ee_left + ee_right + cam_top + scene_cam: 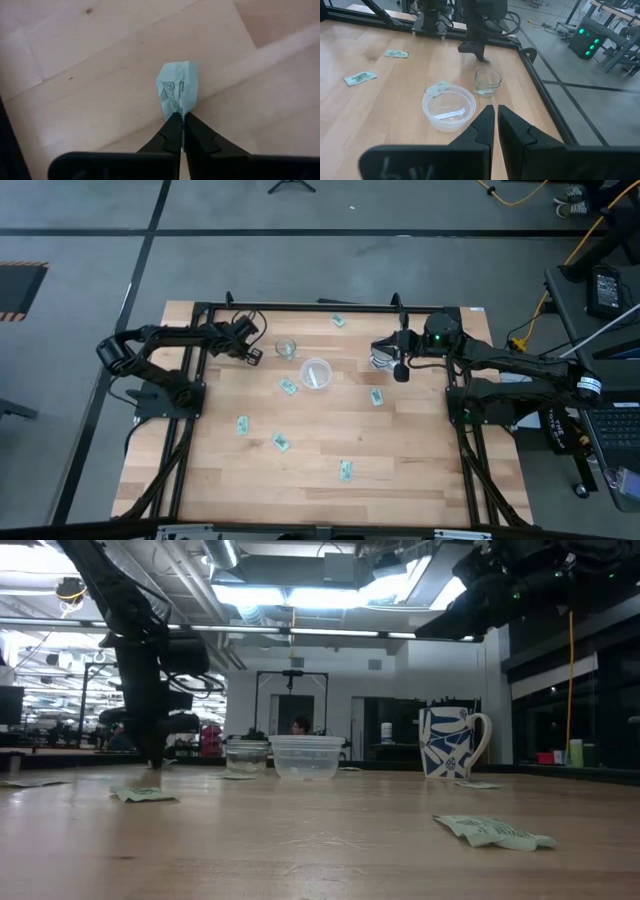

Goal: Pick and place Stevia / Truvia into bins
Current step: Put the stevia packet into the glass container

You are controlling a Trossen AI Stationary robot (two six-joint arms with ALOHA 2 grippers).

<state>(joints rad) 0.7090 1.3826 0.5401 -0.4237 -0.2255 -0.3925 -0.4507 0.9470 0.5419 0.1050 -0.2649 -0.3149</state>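
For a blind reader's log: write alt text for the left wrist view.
The left tool, fingers closed, pinches the near edge of a crumpled pale green sachet over the light wooden table.

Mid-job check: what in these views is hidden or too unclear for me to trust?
- Left gripper, left wrist view: shut on a sachet; its lower end is hidden behind the fingers.
- High view: that sachet is covered by the gripper.
- Small clear cup: contents too small to tell in any view.
- Right gripper: shut; nothing visibly held.
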